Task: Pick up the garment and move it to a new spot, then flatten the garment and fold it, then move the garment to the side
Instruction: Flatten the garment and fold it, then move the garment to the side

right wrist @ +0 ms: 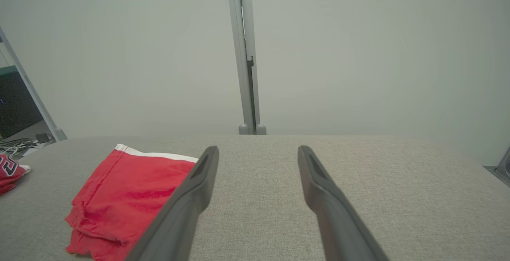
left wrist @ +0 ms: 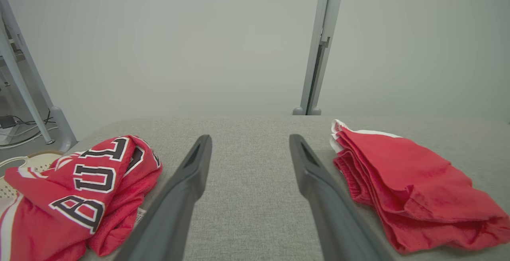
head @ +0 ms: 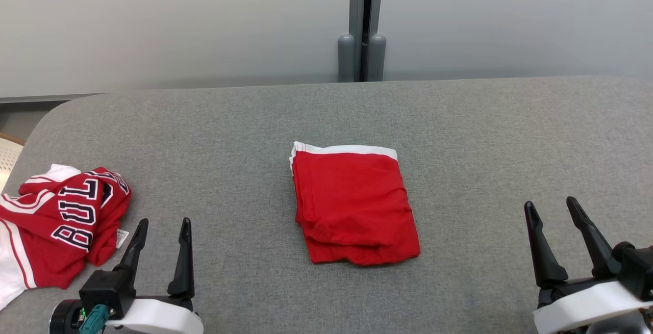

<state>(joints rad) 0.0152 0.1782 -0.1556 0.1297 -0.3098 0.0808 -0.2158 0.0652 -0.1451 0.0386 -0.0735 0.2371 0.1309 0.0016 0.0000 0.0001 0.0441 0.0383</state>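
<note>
Lying left of garment (head: pixel 352 204): crumpled jersey (head: pixel 61 222)

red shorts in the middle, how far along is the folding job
Done: the red shorts lie folded into a rectangle in the middle of the table. In hand: nothing; the left tool and right tool are open, empty and clear of the cloth. Left: nothing. A crumpled jersey lies at the robot's left.

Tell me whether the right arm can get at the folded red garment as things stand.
Probably yes: only bare grey table lies between the right gripper, jaws open, and the folded red garment at the middle.
</note>
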